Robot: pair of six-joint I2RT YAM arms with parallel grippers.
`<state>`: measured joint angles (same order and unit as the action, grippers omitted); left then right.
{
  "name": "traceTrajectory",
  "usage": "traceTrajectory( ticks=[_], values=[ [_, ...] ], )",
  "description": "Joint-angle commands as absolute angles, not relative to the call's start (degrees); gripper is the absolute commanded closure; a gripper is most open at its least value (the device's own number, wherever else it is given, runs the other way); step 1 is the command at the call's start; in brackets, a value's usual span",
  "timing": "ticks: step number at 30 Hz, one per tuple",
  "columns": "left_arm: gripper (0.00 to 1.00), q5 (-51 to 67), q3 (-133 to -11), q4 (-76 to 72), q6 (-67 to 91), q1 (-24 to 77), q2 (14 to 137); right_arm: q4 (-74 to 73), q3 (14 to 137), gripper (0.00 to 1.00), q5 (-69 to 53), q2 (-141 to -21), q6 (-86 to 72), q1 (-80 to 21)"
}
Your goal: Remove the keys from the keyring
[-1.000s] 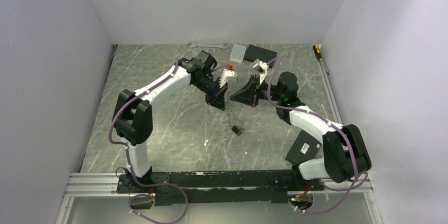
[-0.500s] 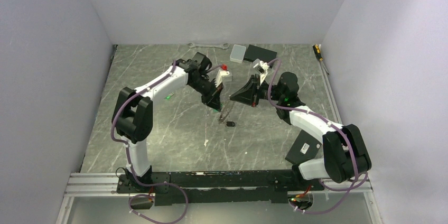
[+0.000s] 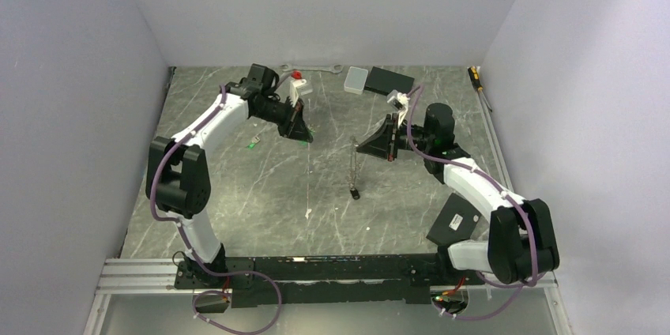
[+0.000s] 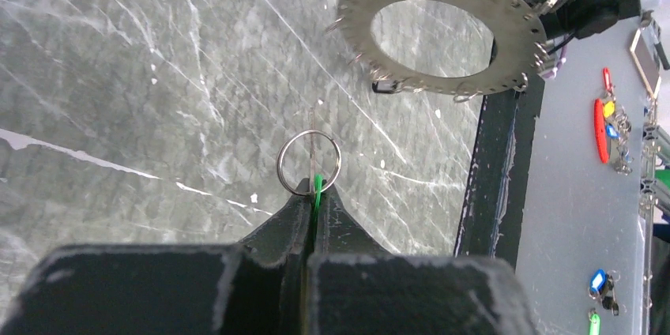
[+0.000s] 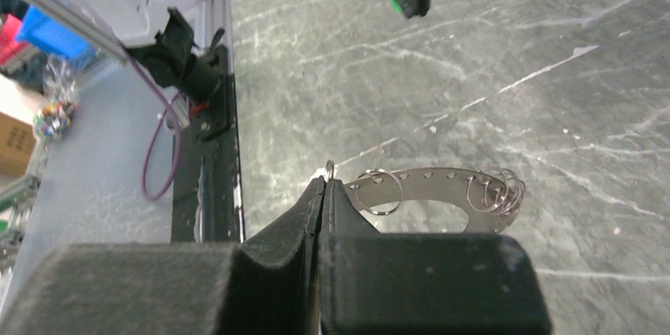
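Two closed grippers hold the parts apart: nearest us, the black key (image 3: 355, 191) sits at the lower end of the keyring (image 3: 353, 165), a flat perforated metal ring that we see pinched at its top by the right gripper (image 3: 360, 145). Farther back, the left gripper (image 3: 303, 133) clamps a green key (image 4: 317, 185) carrying a small split ring (image 4: 309, 163), a second green key (image 3: 253, 143) lying on the table (image 3: 237, 193) near it; the wrench (image 3: 312, 68) rests by the far wall.
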<state>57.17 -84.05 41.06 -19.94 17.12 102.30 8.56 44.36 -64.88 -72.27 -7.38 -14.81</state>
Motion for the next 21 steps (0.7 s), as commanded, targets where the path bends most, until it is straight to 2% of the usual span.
traceTrajectory(
  ticks=[1,5,11,16,21],
  values=[
    [1.00,61.90,-81.60,35.53,-16.33,16.90,100.12,-18.93,51.70,1.00,-67.09,-65.02,11.94,-14.13],
    [1.00,62.52,-80.52,33.84,-15.40,16.71,99.37,-31.17,53.63,1.00,-64.33,-60.81,17.75,-13.02],
    [1.00,61.84,-79.73,33.78,-15.83,16.26,97.25,-37.47,53.03,1.00,-59.42,-56.66,20.49,-11.74],
    [1.00,60.78,-79.29,34.24,-16.70,15.88,96.29,-29.05,49.26,1.00,-56.19,-58.07,13.29,-11.60],
    [1.00,60.10,-79.58,35.07,-16.63,15.33,96.91,-18.57,47.73,1.00,-50.53,-66.57,6.50,-11.60]
  ],
)
